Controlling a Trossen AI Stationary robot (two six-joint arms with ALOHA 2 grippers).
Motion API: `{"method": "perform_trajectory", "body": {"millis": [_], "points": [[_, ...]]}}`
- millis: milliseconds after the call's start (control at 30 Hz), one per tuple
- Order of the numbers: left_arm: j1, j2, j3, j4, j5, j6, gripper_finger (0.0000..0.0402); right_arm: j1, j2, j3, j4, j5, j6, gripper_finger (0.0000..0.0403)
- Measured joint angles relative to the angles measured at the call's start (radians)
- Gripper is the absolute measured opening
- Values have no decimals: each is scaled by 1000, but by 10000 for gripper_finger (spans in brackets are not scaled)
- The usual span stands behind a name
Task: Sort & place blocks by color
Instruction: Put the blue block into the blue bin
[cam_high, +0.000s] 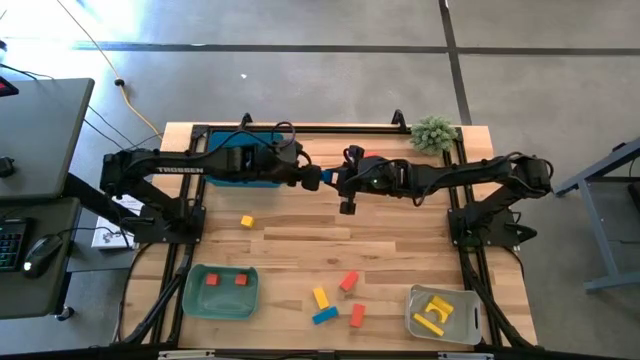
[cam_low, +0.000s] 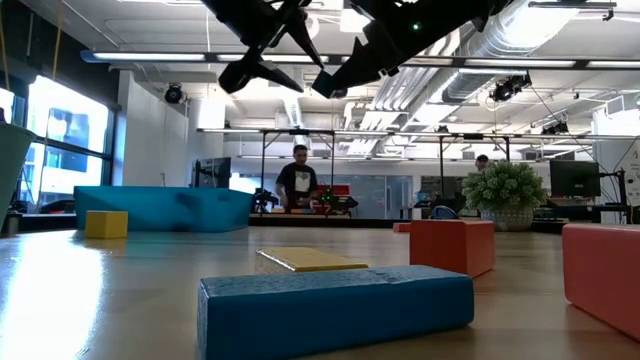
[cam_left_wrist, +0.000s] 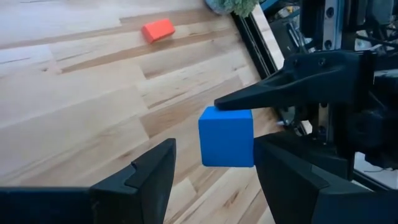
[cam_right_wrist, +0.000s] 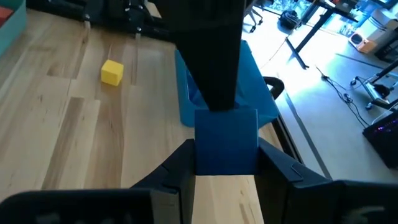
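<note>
Midair, right gripper (cam_right_wrist: 227, 171) clamping blue cube (cam_right_wrist: 226, 142)

Blue cube (cam_right_wrist: 226, 142) between pincer (cam_right_wrist: 226, 163) fingers

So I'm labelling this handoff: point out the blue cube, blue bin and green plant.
blue cube (cam_left_wrist: 226, 137), left wrist view, its front face.
blue bin (cam_high: 222, 178), high view, its near rim.
green plant (cam_high: 434, 132), high view, its foliage.

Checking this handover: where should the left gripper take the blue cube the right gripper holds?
Probably on the blue cube's two free flat faces, not those the right gripper clamps. Come head-on from the left gripper's own side, its open fingers straddling the cube's exposed end.
</note>
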Motion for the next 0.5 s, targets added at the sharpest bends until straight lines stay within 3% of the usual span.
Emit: {"method": "perform_trajectory", "body": {"millis": [500], "points": [[2, 69, 0, 74, 35, 13, 207, 22, 0, 1, -9, -1, 27, 100]]}}
